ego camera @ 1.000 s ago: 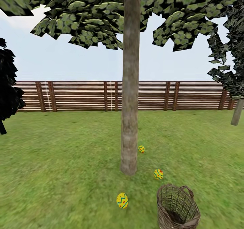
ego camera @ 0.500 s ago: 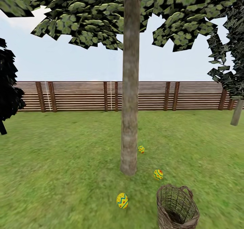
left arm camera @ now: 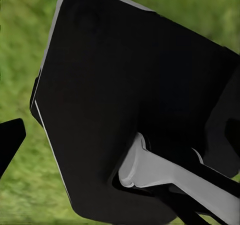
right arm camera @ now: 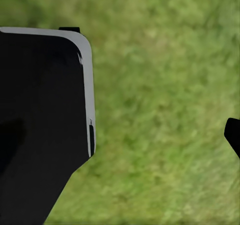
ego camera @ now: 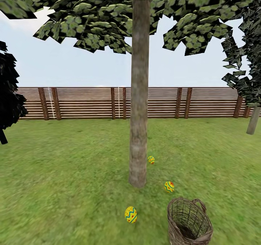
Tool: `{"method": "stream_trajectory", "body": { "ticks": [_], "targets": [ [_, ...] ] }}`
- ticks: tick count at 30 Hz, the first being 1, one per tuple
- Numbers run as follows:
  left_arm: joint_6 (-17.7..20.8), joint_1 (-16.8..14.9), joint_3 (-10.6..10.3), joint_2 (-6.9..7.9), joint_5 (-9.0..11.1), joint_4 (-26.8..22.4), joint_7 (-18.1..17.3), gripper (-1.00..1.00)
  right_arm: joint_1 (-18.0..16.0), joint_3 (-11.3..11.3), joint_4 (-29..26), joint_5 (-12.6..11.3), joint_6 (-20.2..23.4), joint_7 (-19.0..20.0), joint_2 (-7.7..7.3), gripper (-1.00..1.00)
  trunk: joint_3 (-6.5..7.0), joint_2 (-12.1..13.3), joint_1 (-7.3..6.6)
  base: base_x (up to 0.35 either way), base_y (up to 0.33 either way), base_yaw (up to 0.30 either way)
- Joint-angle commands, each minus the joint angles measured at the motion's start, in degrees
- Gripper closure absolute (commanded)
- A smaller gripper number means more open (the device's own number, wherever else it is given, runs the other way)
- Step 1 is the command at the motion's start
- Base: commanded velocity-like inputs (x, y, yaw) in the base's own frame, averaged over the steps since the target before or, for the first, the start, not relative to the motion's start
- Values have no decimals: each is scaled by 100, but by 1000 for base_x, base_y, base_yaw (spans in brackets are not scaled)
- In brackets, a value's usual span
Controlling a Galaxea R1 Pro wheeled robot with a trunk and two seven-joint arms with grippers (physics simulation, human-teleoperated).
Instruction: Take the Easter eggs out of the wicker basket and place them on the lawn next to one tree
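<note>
Three yellow Easter eggs lie on the lawn (ego camera: pixel 65 172) around the foot of the tree (ego camera: pixel 139 103). One egg (ego camera: pixel 151 159) is just behind the trunk on the right, one (ego camera: pixel 169 186) is to the right of its base, and one (ego camera: pixel 131 214) is in front of it. The wicker basket (ego camera: pixel 189 223) stands upright at the lower right with no egg showing inside. In the wrist views a black fingertip (left arm camera: pixel 10 140) of my left gripper (left arm camera: pixel 120 137) and a fingertip (right arm camera: pixel 234 135) of my right gripper (right arm camera: pixel 120 135) sit at the picture edges, both open over grass, holding nothing.
A brown slat fence (ego camera: pixel 83 102) closes the garden at the back. A nearly black-leaved tree (ego camera: pixel 9 92) stands at the left edge and a dark mottled tree (ego camera: pixel 250 81) at the right. Black panels of my own body (left arm camera: pixel 135 100) (right arm camera: pixel 40 120) sit near both grippers.
</note>
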Motion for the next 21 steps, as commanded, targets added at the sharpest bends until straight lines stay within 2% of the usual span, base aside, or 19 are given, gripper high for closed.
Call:
{"method": "stream_trajectory", "body": {
  "ticks": [1,13,18,21],
  "targets": [
    [-11,-5,9,12,61,10,-22,-100,-8,47,26,-41,-36,-4,3,-100,-2,-4,2,0,0,0],
    [-83,-5,-5,11,23,4,-26,-100,-8,33,-8,-51,-16,9,6,-100,-2,-4,2,0,0,0],
    [-77,-5,-8,31,-247,13,-23,-100,-8,53,-2,-24,-9,10,125,-100,-2,-4,2,0,0,0],
    [-76,-5,-9,34,-305,12,-22,-100,-8,49,-4,-31,-9,6,156,-100,-2,-4,2,0,0,0]
  ]
}}
